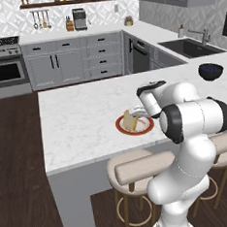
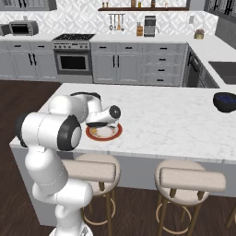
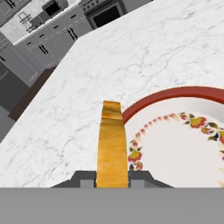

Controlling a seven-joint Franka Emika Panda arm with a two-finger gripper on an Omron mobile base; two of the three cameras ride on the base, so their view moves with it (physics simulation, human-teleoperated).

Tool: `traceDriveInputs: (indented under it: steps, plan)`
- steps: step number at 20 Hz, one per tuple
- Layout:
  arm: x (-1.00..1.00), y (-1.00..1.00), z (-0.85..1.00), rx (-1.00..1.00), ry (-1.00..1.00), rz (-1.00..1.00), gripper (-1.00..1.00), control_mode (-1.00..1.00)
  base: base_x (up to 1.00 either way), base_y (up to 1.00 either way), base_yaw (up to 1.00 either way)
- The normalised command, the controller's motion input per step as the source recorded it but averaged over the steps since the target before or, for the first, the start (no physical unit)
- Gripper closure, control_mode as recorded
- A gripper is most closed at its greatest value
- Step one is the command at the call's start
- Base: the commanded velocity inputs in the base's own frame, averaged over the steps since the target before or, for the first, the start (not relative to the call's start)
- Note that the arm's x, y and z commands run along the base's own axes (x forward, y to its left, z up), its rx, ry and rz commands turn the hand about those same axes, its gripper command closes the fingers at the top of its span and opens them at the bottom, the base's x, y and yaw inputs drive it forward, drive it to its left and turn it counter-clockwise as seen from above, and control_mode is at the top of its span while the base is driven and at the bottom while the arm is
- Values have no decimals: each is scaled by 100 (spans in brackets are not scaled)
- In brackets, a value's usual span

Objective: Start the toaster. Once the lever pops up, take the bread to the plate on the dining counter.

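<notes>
A: Bread [image 3: 112, 144] sits betw. the two finger tips at the bottom of the hand view, seen edge-on, tips pressed on its flat faces, one each side.

B: So gripper [image 3: 112, 181] is pinching it?

A: Yes, jaws narrowed onto the slice, nothing spread. From the left base cam the slice [image 1: 130, 120] stands nearly upright over the plate [image 1: 147, 128], just left of the hand.

B: Touching the plate?

A: Can't tell; lower edge looks at or just above the near-left rim. In the hand view the red rim [image 3: 175, 93] curves right beside the slice.

B: Long axis?

A: Runs straight out from the fingers, along the gripper's line, thin edge toward the cam. Crust end points away from the hand.

B: Where's the plate?

A: On the dining counter [image 1: 82, 118], near its front edge, above the stools. Right base cam: hand partly covers plate [image 2: 110, 134].
</notes>
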Motion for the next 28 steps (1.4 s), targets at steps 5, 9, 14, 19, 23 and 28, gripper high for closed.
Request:
traceDriveInputs:
  steps: [5, 9, 14, 19, 23, 28]
  plan:
    - [0, 0, 1, 0, 0, 0, -100, -100, 0, 0, 0]
    - [0, 0, 4, -4, 0, 0, -100, -100, 0, 0, 0]
    - [0, -2, 1, -10, 0, 0, -100, -100, 0, 0, 0]
    - [0, 0, 27, -13, 0, 0, -100, -100, 0, 0, 0]
    - [0, -1, 59, -16, 0, 0, -100, -100, 0, 0, 0]
    - [0, -10, 31, -11, 3, 0, -100, -100, 0, 0, 0]
